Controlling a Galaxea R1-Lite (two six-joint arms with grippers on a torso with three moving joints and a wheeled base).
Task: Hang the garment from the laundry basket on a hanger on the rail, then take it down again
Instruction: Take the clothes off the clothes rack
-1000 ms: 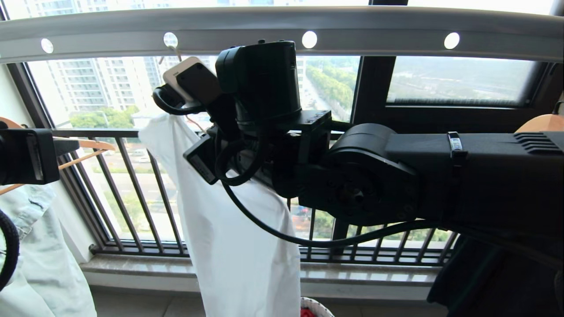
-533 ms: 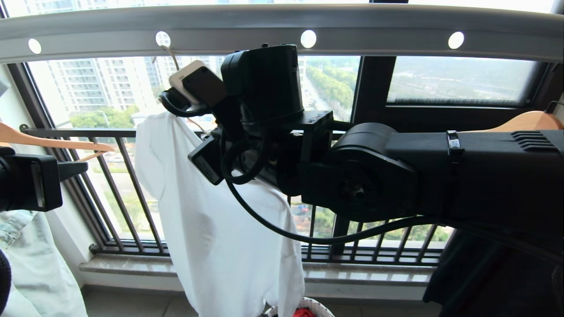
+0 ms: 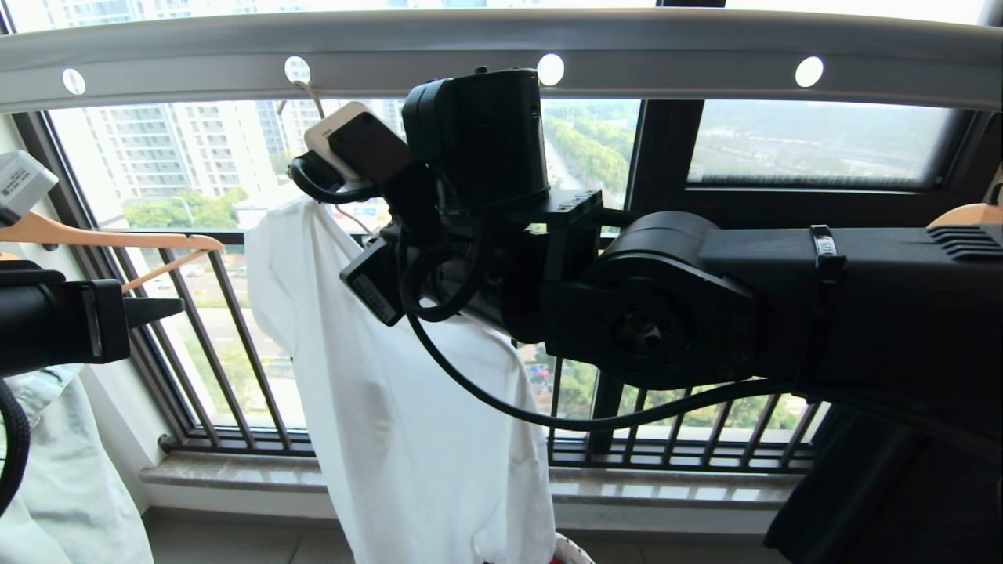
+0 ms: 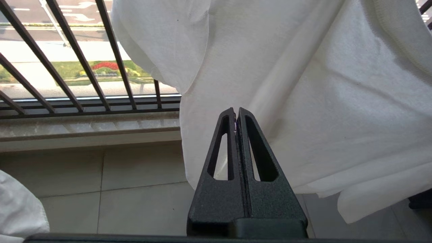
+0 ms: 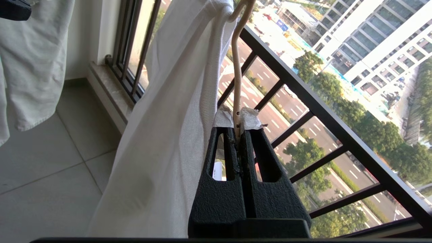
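The white garment [image 3: 392, 407] hangs below the grey rail [image 3: 674, 47], draped over the thin cream hanger [image 5: 236, 84]. The hanger's hook [image 3: 315, 92] reaches up to one of the rail's round holes. My right gripper [image 5: 238, 130] is shut on the hanger's rod just beside the cloth [image 5: 168, 135]; in the head view the right arm's wrist hides its fingers. My left gripper [image 3: 153, 309] is shut with nothing in it, left of the garment, and points at the shirt's lower part [image 4: 320, 84]; its tips [image 4: 235, 111] stand in front of the cloth. Only the laundry basket's rim [image 3: 578, 550] shows, under the shirt.
A light-wood hanger [image 3: 117, 239] hangs above a pale denim garment [image 3: 63, 486] at the far left, close to my left arm. Another wooden hanger [image 3: 964, 215] shows at the right edge. Black window bars [image 3: 243, 345] and a stone sill [image 3: 666, 489] stand behind the garment.
My left gripper has sunk and moved right, toward the garment. The shirt has swayed and hangs a little wider. The right gripper has kept its grip on the hanger.
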